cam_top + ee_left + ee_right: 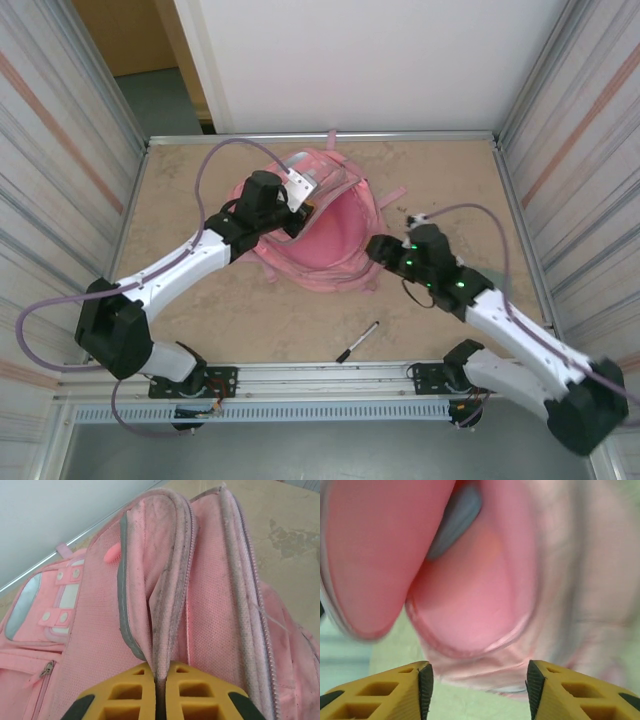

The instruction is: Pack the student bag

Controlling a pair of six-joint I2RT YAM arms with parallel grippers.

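The student bag (335,250), a large pink backpack, lies in the middle of the table with its main compartment gaping toward the right arm. My left gripper (298,208) is shut on the zip edge of the bag's flap (167,605) and holds it up; the yellow fingers (125,695) pinch the pale trim between them at the left gripper (161,672). My right gripper (378,248) sits at the bag's right rim. In the right wrist view the right gripper (477,680) stands open just before the pink opening (470,605), with nothing between its pads. A blurred grey shape (457,515) shows deep inside.
A black and white pen (357,341) lies on the table near the front edge, between the two arm bases. Metal-framed walls (520,200) close in the table on the left, right and back. A pink strap (392,193) trails from the bag's right side.
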